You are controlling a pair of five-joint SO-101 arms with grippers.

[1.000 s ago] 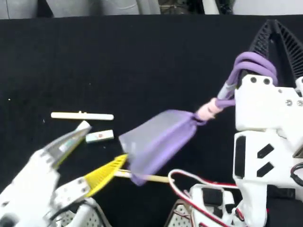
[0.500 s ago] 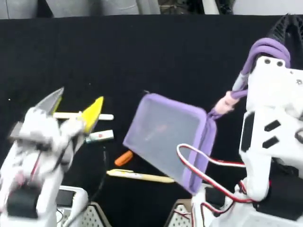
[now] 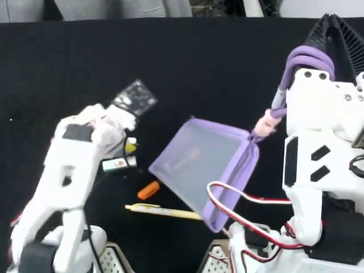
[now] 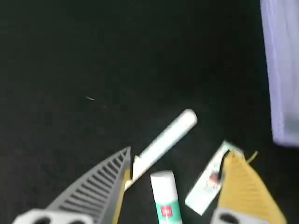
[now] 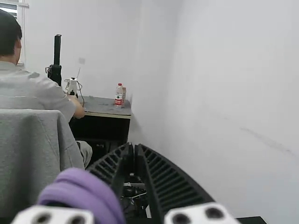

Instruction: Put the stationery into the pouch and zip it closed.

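Change, left arm (image 3: pixel 68 170): has swung in over the stationery since half a second ago. Its gripper, then raised and spread beside the white stick, now sits under the arm's own body in the high view.
Change, pouch: turned slightly and shifted a little. A second ago it hung folded across the pen; now its face is spread out.
Pouch (image 3: pixel 196 165): purple and translucent, mid-table between the two arms, tilted. The strap corner points up toward the right arm (image 3: pixel 318 159) and the opposite corner toward the left arm. A darker edge band runs from the strap corner down toward the near table edge.
Strap (image 3: pixel 307 60): purple, looped over the top of the right arm, with a pink tag (image 3: pixel 264 124) where it meets the pouch.
Right gripper (image 5: pixel 134 151): black jaws pressed together, raised off the table. The strap lies at their base; whether it is pinched cannot be told.
Left gripper (image 4: pixel 179 154): jaws wide apart, holding nothing, low over the table (image 3: pixel 187 62).
Fingers, left: grey finger (image 4: pixel 98 186); yellow finger (image 4: pixel 243 186).
White stick (image 4: pixel 166 137): one end is just beside the grey finger's tip.
Glue stick (image 4: pixel 163 198): between the two fingers, cap end toward the white stick.
White labelled piece (image 4: pixel 208 182): below the yellow finger.
Pen (image 3: pixel 165 211): yellow, long axis nearly across the table, one end at the pouch's near corner.
Orange piece (image 3: pixel 149 189): short, between pen and pouch, just beside the pouch.
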